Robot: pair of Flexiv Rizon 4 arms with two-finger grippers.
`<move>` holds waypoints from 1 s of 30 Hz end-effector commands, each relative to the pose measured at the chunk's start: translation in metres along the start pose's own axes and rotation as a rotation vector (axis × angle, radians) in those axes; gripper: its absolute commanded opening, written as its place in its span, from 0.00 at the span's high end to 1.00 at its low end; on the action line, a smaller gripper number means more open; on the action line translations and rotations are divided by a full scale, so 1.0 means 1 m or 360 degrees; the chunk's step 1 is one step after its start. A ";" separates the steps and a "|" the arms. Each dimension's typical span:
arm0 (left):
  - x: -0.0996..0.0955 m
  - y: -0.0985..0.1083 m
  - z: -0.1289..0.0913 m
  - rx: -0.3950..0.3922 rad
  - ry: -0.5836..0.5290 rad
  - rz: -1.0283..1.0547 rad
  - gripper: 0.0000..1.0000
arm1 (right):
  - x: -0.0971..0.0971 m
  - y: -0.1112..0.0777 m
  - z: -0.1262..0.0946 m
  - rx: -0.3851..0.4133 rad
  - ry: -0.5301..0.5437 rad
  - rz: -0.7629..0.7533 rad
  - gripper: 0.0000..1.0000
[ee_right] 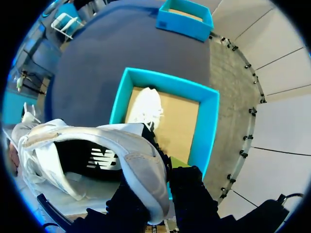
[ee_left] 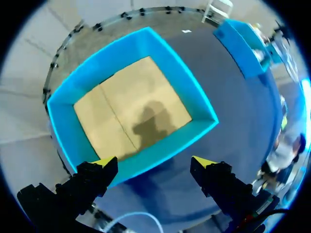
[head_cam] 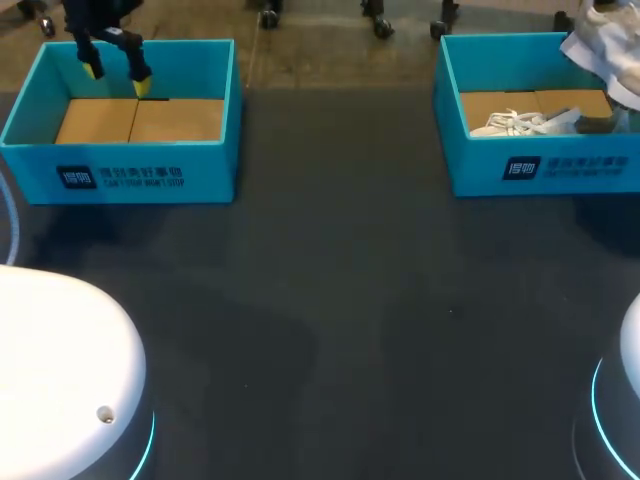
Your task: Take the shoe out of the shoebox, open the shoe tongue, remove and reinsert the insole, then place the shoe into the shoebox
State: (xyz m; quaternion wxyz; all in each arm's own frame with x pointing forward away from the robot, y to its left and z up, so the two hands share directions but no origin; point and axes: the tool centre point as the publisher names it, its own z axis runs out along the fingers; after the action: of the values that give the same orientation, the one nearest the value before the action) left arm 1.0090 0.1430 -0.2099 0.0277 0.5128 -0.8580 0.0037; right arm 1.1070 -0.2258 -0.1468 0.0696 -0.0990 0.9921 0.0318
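Observation:
My right gripper (ee_right: 163, 187) is shut on the heel rim of a white and grey shoe (ee_right: 87, 150), which it holds up above the right blue shoebox (ee_right: 206, 121). In the head view this lifted shoe (head_cam: 603, 45) shows at the far right over that shoebox (head_cam: 480, 165). A second white shoe (head_cam: 522, 123) lies inside the box on its brown floor, and it also shows below the held shoe in the right wrist view (ee_right: 146, 108). My left gripper (head_cam: 117, 78) hangs open over the back of the left blue shoebox (head_cam: 120, 170), holding nothing (ee_left: 155, 167).
The left shoebox (ee_left: 194, 97) holds only its brown cardboard floor. A dark table mat (head_cam: 330, 300) stretches between and in front of the two boxes. The two white robot bases sit at the near corners (head_cam: 60, 370).

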 end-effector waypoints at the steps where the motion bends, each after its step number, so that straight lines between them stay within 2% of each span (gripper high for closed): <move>1: -0.013 0.001 0.003 0.0003 0.0271 -0.1272 0.00 | -0.023 -0.013 0.005 -0.0027 0.0063 -0.0001 1.00; 6: -0.019 0.015 0.001 0.0062 0.0248 -0.1442 0.00 | -0.028 -0.016 0.007 -0.0029 0.0054 0.0000 1.00; 7: -0.024 0.020 0.000 0.0106 0.0224 -0.1527 0.00 | -0.031 -0.019 0.008 -0.0033 0.0045 0.0001 1.00; 12: -0.032 0.028 -0.001 0.0122 0.0193 -0.1601 0.00 | -0.040 -0.027 0.011 -0.0038 0.0041 0.0012 1.00; 16: -0.037 0.030 0.000 0.0125 0.0186 -0.1642 0.00 | -0.051 -0.037 0.014 -0.0033 0.0042 0.0015 1.00; 18: -0.039 0.031 0.000 0.0135 0.0186 -0.1688 0.00 | -0.054 -0.044 0.016 -0.0009 0.0097 0.0063 1.00; 30: -0.040 0.033 -0.003 0.0163 0.0139 -0.1707 0.00 | -0.054 -0.044 0.016 -0.0009 0.0097 0.0063 1.00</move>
State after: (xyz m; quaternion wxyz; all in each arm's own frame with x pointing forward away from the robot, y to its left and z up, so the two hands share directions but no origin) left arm 1.0069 0.1959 -0.2068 0.0493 0.8647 -0.4981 0.0422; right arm 1.1663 -0.2563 -0.1604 0.0480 -0.0791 0.9951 0.0334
